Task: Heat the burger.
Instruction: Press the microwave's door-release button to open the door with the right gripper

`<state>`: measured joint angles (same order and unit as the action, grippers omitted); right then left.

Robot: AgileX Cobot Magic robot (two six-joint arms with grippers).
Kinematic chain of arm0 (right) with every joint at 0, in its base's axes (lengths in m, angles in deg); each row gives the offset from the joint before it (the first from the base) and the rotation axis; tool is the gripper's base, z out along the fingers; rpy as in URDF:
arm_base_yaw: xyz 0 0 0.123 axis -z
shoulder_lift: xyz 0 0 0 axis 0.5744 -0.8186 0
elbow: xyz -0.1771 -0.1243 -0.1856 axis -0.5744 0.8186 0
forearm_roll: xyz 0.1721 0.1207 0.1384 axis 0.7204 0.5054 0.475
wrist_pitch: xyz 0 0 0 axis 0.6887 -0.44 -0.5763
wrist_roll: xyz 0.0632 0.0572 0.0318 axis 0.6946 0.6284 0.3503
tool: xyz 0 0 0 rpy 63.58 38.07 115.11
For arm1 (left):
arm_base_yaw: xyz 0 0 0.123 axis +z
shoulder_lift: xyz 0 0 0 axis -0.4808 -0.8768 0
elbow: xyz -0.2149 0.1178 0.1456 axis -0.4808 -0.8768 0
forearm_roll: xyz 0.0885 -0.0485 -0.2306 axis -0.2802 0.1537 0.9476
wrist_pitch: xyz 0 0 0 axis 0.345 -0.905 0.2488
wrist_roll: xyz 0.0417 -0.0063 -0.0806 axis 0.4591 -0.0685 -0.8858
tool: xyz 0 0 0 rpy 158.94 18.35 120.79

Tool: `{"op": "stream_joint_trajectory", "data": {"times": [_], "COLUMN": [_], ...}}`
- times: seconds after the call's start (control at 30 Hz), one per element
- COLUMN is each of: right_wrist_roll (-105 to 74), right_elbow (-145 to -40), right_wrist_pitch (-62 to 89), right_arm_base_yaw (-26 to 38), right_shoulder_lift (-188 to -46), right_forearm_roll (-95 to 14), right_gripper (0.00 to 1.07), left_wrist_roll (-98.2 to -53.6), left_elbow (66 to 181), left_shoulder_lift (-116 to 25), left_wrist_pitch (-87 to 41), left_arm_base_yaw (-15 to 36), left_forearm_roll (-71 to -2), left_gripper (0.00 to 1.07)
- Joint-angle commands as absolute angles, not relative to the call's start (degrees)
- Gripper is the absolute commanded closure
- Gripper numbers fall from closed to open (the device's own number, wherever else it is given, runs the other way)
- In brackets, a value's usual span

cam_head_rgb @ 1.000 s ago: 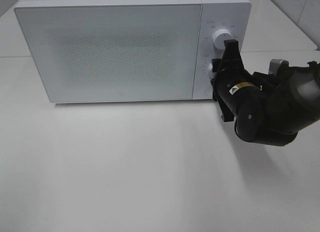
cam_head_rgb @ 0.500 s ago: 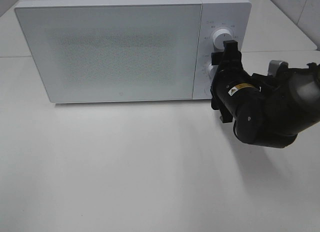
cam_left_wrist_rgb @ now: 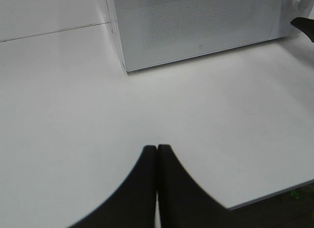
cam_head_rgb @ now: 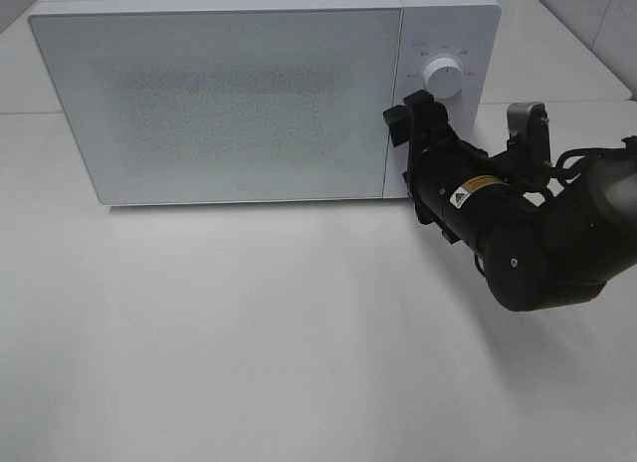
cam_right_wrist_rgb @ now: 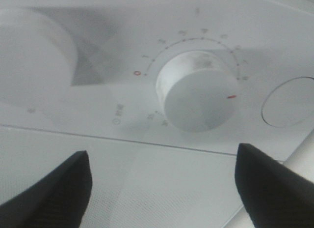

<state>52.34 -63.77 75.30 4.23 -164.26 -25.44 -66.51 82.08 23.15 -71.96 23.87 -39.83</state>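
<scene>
- The microwave has its door shut. No burger shows anywhere, so it is likely inside, behind the frosted door.
- The right gripper has swung a bit left at the lower knob. Its jaws are spread wide and do not touch the knob.
- The left gripper hangs over the table, jaws pressed together.
- The knob's red mark points away from zero, so the heating seems to be set.

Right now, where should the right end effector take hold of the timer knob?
Grip the timer knob by its round side wall, coming straight at the microwave front panel. It sticks out as a short cylinder; the open right end effector faces it.
</scene>
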Motion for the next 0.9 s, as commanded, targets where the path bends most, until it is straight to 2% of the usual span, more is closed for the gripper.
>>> {"op": "stream_joint_trajectory", "data": {"times": [0.03,0.13,0.27,0.57,0.73,0.9], "right_wrist_roll": [42.9,40.3,23.3,3.4,-6.1,-14.9], "right_elbow": [-63.1,-63.1,-63.0,-63.0,-63.0,-63.0], "right_wrist_pitch": [79.7,80.5,81.9,81.0,72.8,56.2], "right_arm_base_yaw": [4.5,4.5,4.5,4.5,4.5,4.5], "right_shoulder_lift": [-163.7,-163.7,-163.7,-163.5,-160.2,-153.8], "right_forearm_roll": [-27.9,-27.9,-31.4,-38.0,-40.6,-43.4], "right_gripper": [0.31,0.31,0.31,0.31,0.31,0.31], "left_wrist_roll": [-66.6,-66.6,-66.6,-66.6,-66.6,-66.6], "left_elbow": [81.8,81.8,81.8,81.8,81.8,81.8], "left_shoulder_lift": [23.4,23.4,23.4,23.4,23.4,23.4], "left_wrist_pitch": [-71.3,-71.3,-71.3,-71.3,-71.3,-71.3], "left_arm_base_yaw": [24.0,24.0,24.0,24.0,24.0,24.0], "left_forearm_roll": [-39.7,-39.7,-39.7,-39.7,-39.7,-39.7], "left_gripper": [1.06,1.06,1.06,1.06,1.06,1.06]}}
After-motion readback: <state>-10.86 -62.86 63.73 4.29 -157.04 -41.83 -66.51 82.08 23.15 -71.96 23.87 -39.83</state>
